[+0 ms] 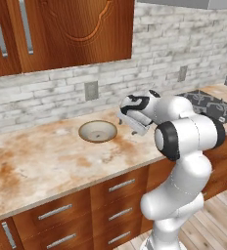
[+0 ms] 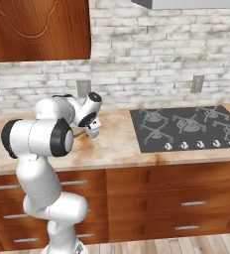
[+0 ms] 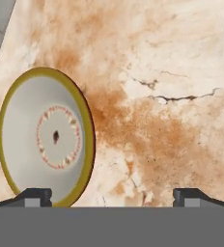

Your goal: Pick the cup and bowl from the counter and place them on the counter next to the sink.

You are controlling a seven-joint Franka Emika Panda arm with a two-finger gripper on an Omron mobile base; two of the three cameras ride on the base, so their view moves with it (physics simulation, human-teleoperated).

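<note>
Gripper: the white arm's two-finger gripper (image 3: pixel 112 195) has its jaws spread wide, holding nothing.
Bowl: shallow beige-tan round bowl (image 1: pixel 98 131) rests on the blotched marble counter (image 1: pixel 42 166), at nine o'clock of the gripper in the hand view.
Advice: shift toward the bowl, straddle its rim, then descend.

A whitewashed brick wall (image 1: pixel 61 93) is running behind the worktop, carrying a grey outlet plate (image 1: pixel 91 90) and a second outlet plate (image 2: pixel 197 84) further along. Reddish-brown upper cabinets (image 1: pixel 61 29) with long silver handles (image 1: pixel 25 24) are hanging above, one door showing a carved scroll. Below, matching wooden drawers (image 2: pixel 171 191) with silver bar handles (image 2: pixel 193 203) are lining the front. A dark stovetop (image 2: pixel 186 126) with burner grates and a row of knobs is sitting flush toward one end. Light wood plank flooring (image 1: pixel 218 219) is showing at the bottom corner. Even, soft light is falling throughout.
</note>
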